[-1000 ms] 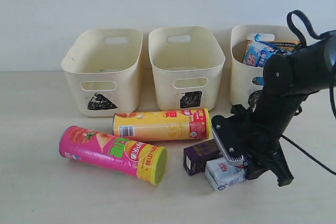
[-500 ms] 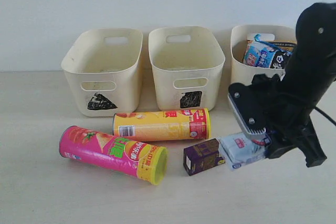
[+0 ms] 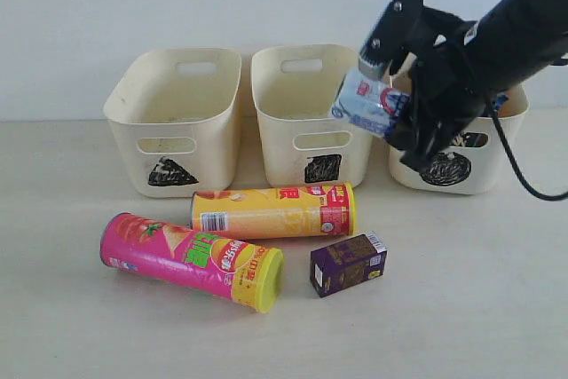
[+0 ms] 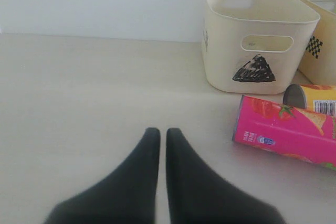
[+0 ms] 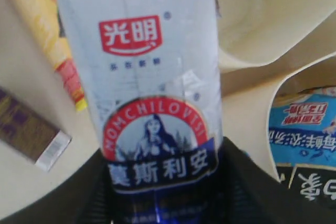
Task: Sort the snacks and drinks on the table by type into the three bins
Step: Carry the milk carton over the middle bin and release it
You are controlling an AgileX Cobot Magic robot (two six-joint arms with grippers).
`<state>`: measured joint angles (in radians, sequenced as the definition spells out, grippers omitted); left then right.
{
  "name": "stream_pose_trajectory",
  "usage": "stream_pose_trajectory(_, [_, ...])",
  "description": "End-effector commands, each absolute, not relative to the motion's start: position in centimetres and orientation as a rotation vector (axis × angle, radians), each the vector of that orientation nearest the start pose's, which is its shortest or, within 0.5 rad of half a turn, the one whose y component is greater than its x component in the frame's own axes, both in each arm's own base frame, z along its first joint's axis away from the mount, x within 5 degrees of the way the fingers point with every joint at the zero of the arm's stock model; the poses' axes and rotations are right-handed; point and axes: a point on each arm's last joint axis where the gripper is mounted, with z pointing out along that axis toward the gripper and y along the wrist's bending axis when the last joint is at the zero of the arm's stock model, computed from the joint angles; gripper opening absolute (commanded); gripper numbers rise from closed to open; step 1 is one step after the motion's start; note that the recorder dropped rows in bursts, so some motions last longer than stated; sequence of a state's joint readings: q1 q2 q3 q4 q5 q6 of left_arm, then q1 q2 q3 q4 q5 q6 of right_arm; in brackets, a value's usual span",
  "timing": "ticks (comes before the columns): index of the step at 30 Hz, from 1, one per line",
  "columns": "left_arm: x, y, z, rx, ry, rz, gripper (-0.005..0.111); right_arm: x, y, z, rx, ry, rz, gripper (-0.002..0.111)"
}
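Note:
My right gripper [image 3: 390,117] is shut on the white and blue carton [image 3: 364,102], [image 5: 152,77], holding it in the air beside the right rim of the square-marked middle bin [image 3: 312,113]. The dark purple carton [image 3: 348,264] lies on the table [image 3: 89,326]. The yellow chip tube [image 3: 273,210] and the pink chip tube [image 3: 191,259] lie on their sides before the bins. The triangle bin [image 3: 173,117], [image 4: 257,38] stands at the left, the circle bin [image 3: 461,161] at the right behind my arm. A blue packet [image 5: 304,129] sits inside that bin. My left gripper [image 4: 158,132] hovers shut and empty over bare table.
A pale wall runs close behind the three bins. The pink tube [image 4: 286,135] lies a short way from my left gripper. Bare tabletop stretches in front of the tubes and at the far left.
My right gripper lifted the white and blue carton off the table beside the purple carton and carried it up and back toward the middle bin.

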<state>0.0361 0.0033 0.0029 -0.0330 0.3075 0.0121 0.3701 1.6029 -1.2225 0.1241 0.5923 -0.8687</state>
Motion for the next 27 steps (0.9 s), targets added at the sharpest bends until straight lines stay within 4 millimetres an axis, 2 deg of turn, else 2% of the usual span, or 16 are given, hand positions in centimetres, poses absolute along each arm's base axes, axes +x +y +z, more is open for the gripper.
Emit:
stream_pose_trajectory(1, [5.4,0.1,18.5,-0.035,1.790,0.012,0.004,34.8,14.6,29.4,-1.113,2.019,0.022,0.000])
stream_pose_trajectory(5, [5.4,0.1,18.5,-0.035,1.790,0.012,0.004,37.3,15.8,29.4,-1.011,1.994,0.082,0.000])
stream_pose_trajectory(12, [5.4,0.1,18.5,-0.035,1.790,0.012,0.004,42.0,17.6,28.5,-0.985,1.955,0.074,0.000])
stream_pose_trajectory(18, [5.4,0.1,18.5,-0.035,1.790,0.012,0.004,45.4,19.0,28.1,-0.947,1.915,0.093,0.000])
stream_pose_trajectory(23, [5.4,0.1,18.5,-0.035,1.790,0.012,0.004,47.3,19.7,26.6,-0.929,1.923,0.103,0.000])
stream_pose_trajectory(27, [5.4,0.1,18.5,-0.035,1.790,0.012,0.004,48.1,20.1,25.0,-0.934,1.943,0.108,0.000])
